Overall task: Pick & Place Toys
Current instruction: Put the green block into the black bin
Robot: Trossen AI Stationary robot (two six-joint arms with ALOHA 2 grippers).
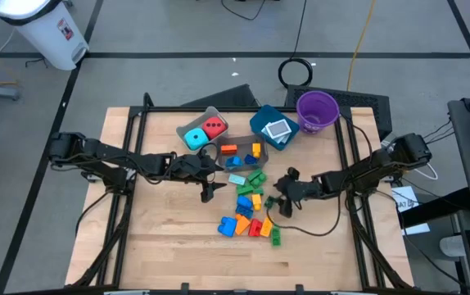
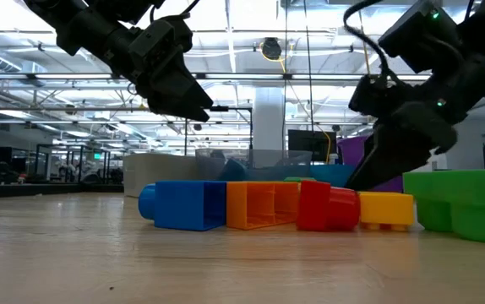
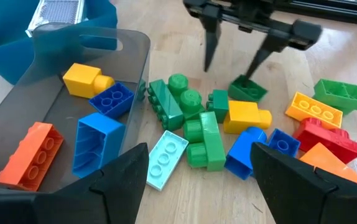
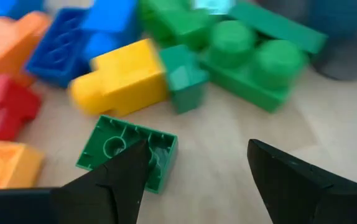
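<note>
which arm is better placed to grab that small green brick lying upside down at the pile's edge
Right. The right gripper is open directly over the green brick; the left gripper hovers by the grey bin.

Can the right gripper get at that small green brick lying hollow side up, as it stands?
Probably yes. The right gripper is open right over the green brick, which lies apart from the pile with bare wood beside it.

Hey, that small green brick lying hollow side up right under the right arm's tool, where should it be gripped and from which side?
Come straight down from above with the right tool and pinch the small green brick across its two flat outer walls. It lies hollow side up, slightly apart from the yellow brick, so the open fingers should fit around it.
</note>
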